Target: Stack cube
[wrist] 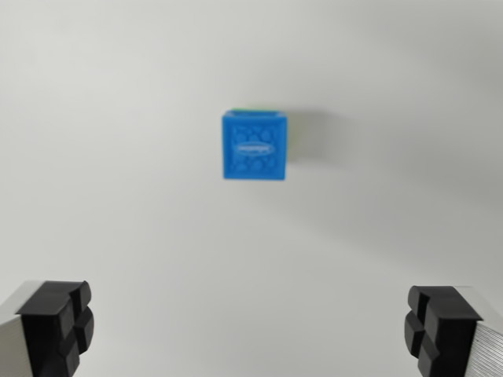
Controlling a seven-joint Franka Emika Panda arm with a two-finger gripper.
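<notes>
1. Wrist view, overall: a blue cube [254, 146] sits on a plain white surface [118, 220], a little above and almost exactly at the horizontal centre of the frame. A thin green strip [255, 109] shows along its top edge; it may belong to a second cube beneath or behind, but the blur leaves this unsettled.
2. Wrist view, gripper: the gripper [251, 330] has its two black fingertips [59, 322] at the lower left and lower right corners of the frame, spread wide, with nothing between them but bare surface.
3. Wrist view, key relation: the cube lies straight up the frame from the midpoint between the fingertips, well apart from them and centred left to right. The gap between the fingertips looks much wider than the cube.
4. Wrist view, orientation: the cube's sides run nearly parallel to the frame edges, so its left and right faces look squarely set to the two fingertips. No long axis shows.
5. Judgement: the coming move appears to need an advance toward the top of the frame with little sideways correction or twist.
</notes>
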